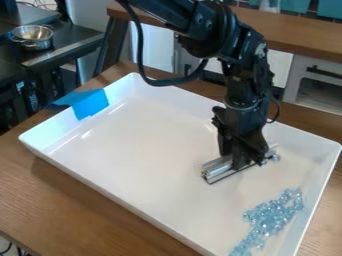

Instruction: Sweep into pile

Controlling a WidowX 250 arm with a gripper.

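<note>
Nearest me, the wooden table (67,210); dark cables (8,247) below it at the bottom left corner. On the wood, a white tray (133,150) with raised walls.

Nearest contents of the tray: the main pile of pale blue, clear bits (267,217). It lies in the near right part, loose and long, running from the near wall up alongside the right wall. Single pieces are scattered at its edges.

Next, a silver metal bar (219,169), low over the tray floor, lying at a slant, farther in than the pile and apart from it. My gripper (240,159) points down, fingers closed around the bar, pinching it. Whether the bar touches the floor, I cannot tell. By its far right end, a small cluster of the same bits (272,156).

Farther off, blue tape (91,104) hangs over the left wall of the tray. My arm comes in from the top, a black cable (140,55) looping beside it.

Beyond the tray: a shiny metal bowl (32,36) on a black surface (70,42) at upper left; a wooden counter (297,31) above pale cabinet fronts (319,82) at upper right; teal tiles (330,9) behind.
</note>
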